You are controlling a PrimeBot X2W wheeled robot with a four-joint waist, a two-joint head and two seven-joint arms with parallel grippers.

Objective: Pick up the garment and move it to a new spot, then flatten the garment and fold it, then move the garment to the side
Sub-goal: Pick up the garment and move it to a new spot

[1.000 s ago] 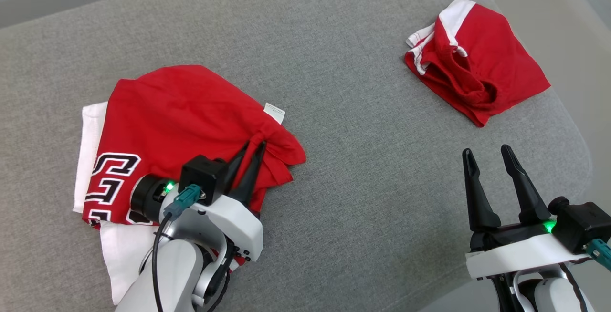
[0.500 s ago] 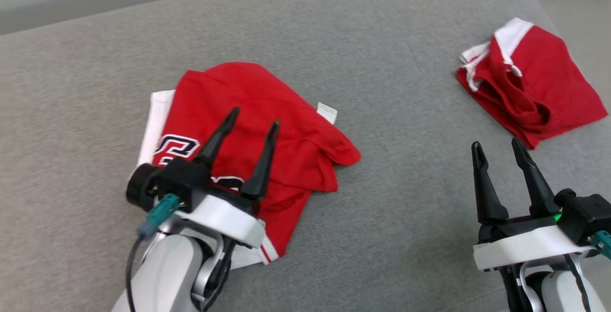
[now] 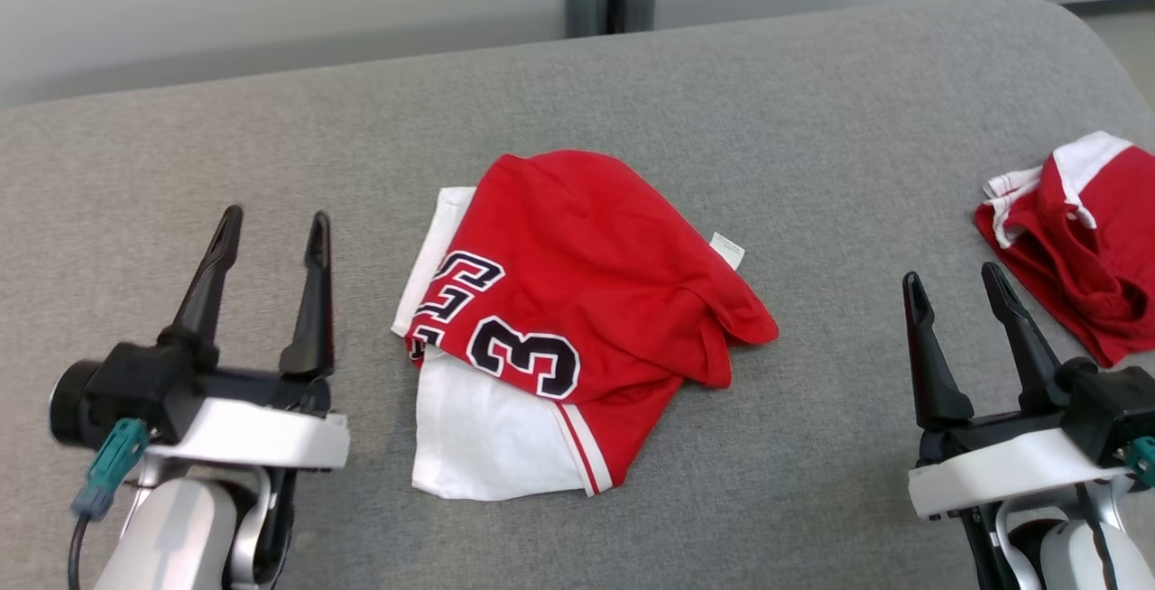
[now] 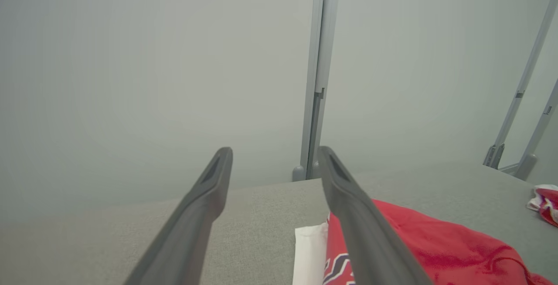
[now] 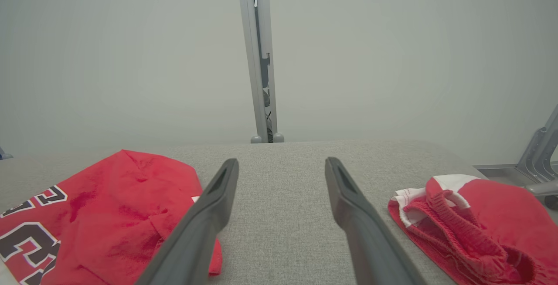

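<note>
Red garment (image 3: 577, 301) lies bunched, lengthwise near to far.

Left claw (image 3: 275, 216) is sitting at lower left of the head view, its two dark fingers (image 3: 312, 301) standing parted and pointing upward. Right claw (image 3: 952, 274) is sitting at lower right, likewise spread, tips leaning slightly left.

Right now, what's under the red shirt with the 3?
White cloth pokes out beneath the red shirt, lying on the gray cushion. Anything more under the red part is covered.
</note>
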